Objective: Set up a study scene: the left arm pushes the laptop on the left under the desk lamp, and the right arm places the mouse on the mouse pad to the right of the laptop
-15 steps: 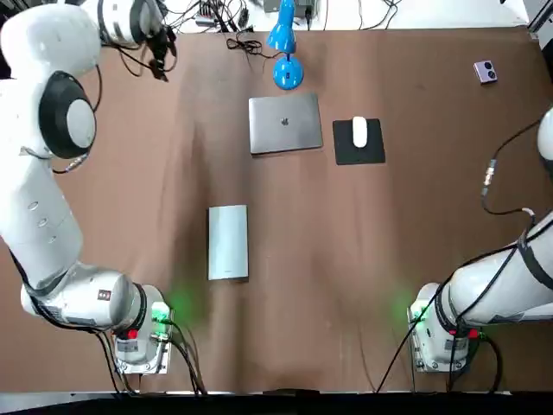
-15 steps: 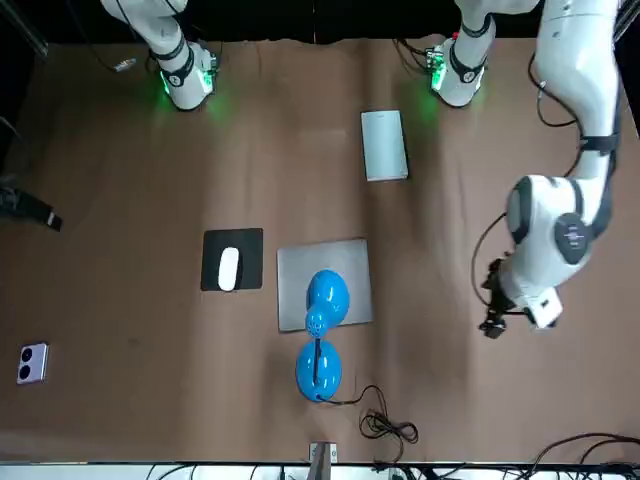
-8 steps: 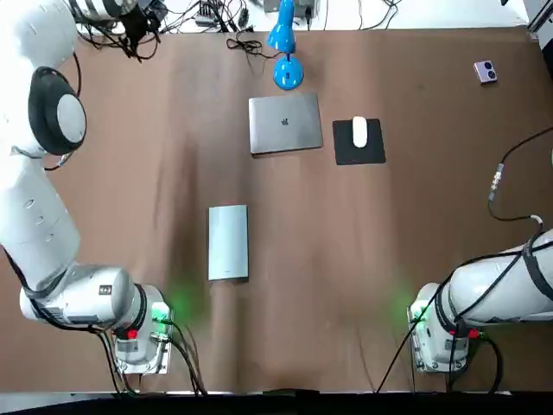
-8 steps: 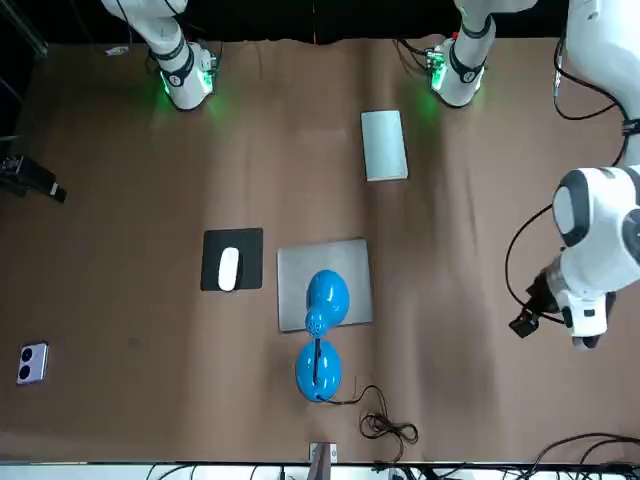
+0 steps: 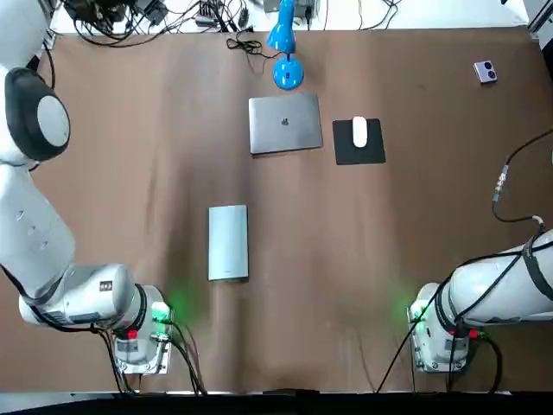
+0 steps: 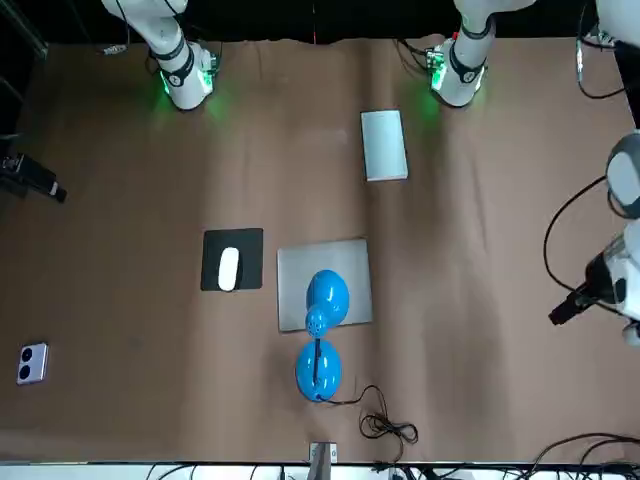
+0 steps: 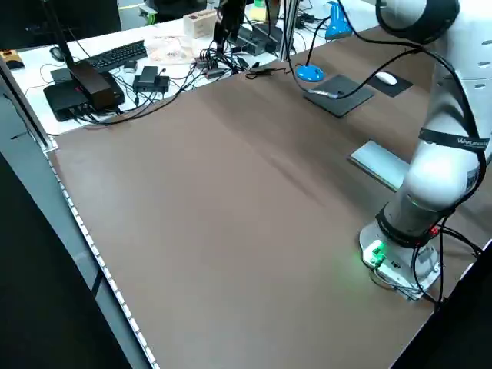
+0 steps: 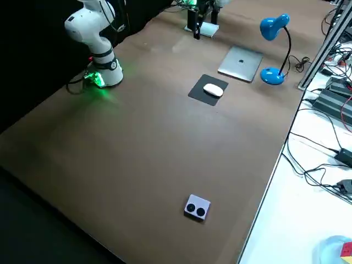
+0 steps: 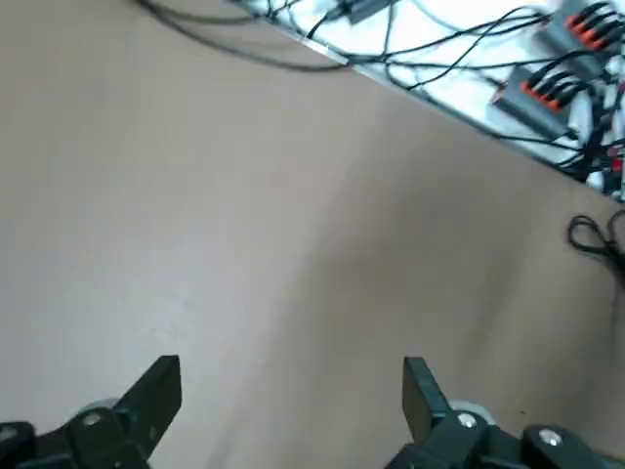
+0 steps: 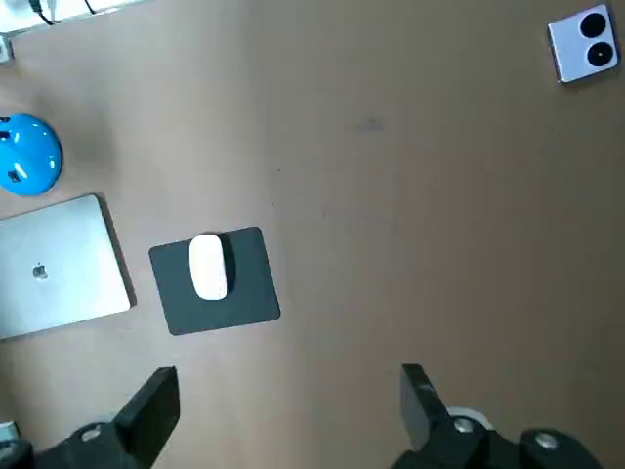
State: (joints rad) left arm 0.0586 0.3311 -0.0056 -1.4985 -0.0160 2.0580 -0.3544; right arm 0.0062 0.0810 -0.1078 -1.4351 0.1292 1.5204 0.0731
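A closed silver laptop (image 5: 285,123) lies just in front of the blue desk lamp (image 5: 285,54), whose head hangs over the laptop's far edge. To its right a white mouse (image 5: 359,131) rests on the black mouse pad (image 5: 359,143). My left gripper (image 9: 291,366) is open and empty over bare table near the far left edge, well away from the laptop. My right gripper (image 10: 289,374) is open and empty too, raised high over the table's right part; the mouse (image 10: 207,266) and pad (image 10: 215,281) show far below it.
A second flat silver slab (image 5: 228,242) lies nearer the arm bases, left of centre. A small lavender device with two dark circles (image 5: 486,72) sits at the far right. Cables (image 5: 242,41) and electronics (image 7: 92,84) crowd the table's far edge.
My left arm has swung outward to the far left, its gripper leaving the top view. The right gripper rose slightly at first. Laptop, mouse and pad have not moved.
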